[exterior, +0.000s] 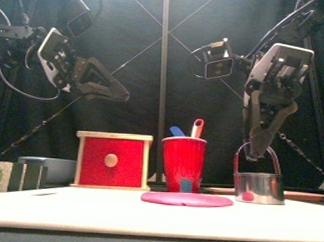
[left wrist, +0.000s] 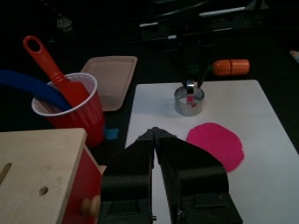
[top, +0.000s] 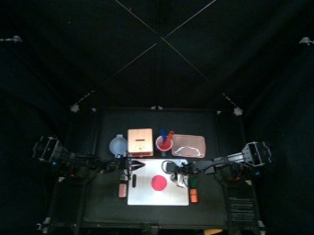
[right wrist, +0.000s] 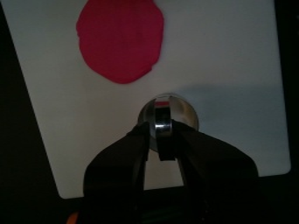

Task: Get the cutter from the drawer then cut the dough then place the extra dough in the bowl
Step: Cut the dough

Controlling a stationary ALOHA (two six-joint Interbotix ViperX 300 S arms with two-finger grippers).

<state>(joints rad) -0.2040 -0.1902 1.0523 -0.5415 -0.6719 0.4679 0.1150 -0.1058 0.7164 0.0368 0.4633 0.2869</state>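
The right gripper point(right wrist: 163, 133) is clamped on the metal handle of the cutter point(right wrist: 169, 110), its jaws around the broad, flat strap. The round metal cutter hangs straight below the jaws. Its lower rim is on or just above the white cutting board point(right wrist: 239, 52); which of the two cannot be told.

Just beyond the cutter, toward the left arm, the pink dough point(right wrist: 121, 39) lies flat on the same board. It is near the cutter but apart from it, with a strip of bare board between them.

Farther from the right gripper, behind the dough, stands the red cup point(exterior: 184, 164) with the blue knife point(exterior: 177, 132) and the red knife point(exterior: 197, 127) sticking out of it. The pink tray point(left wrist: 111, 74) lies behind the right gripper, beside the cup. An orange toy point(left wrist: 232, 67) sits just off the board on the right gripper's side.

The left gripper point(left wrist: 163, 140) hangs raised above the table, well apart from the cutter. Its jaws are pressed together and grip nothing. The wooden box point(exterior: 114, 159) with its red front stands close beneath it, next to the cup. The blue-grey bowl point(top: 119, 145) sits on the box's far side from the cup, the farthest thing from the right gripper.
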